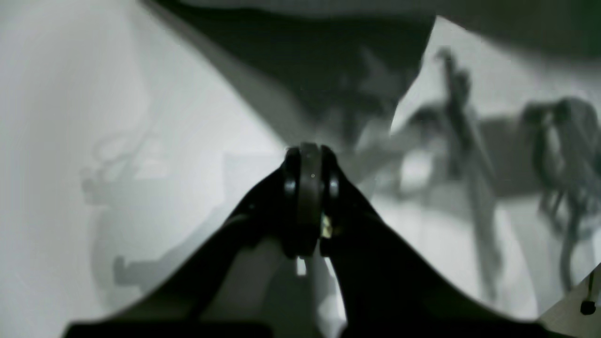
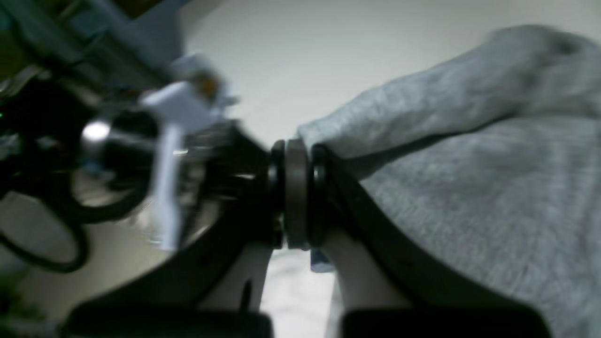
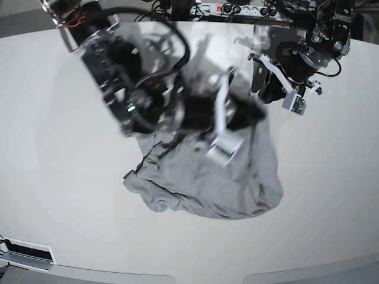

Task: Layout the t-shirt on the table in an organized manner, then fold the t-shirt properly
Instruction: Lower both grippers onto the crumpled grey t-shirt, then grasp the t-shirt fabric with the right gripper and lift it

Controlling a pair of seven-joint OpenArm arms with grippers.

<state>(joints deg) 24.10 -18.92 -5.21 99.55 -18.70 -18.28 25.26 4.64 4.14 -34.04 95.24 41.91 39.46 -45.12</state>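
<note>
The t-shirt [image 3: 216, 186] is seen bunched in a rumpled grey heap near the middle of the table [image 3: 53, 177], one part lifted. The right gripper [image 2: 296, 155] is clamped shut on a raised fold of the t-shirt. The left gripper [image 1: 310, 162] is held with jaws together, nothing between them, above the table's far side
</note>
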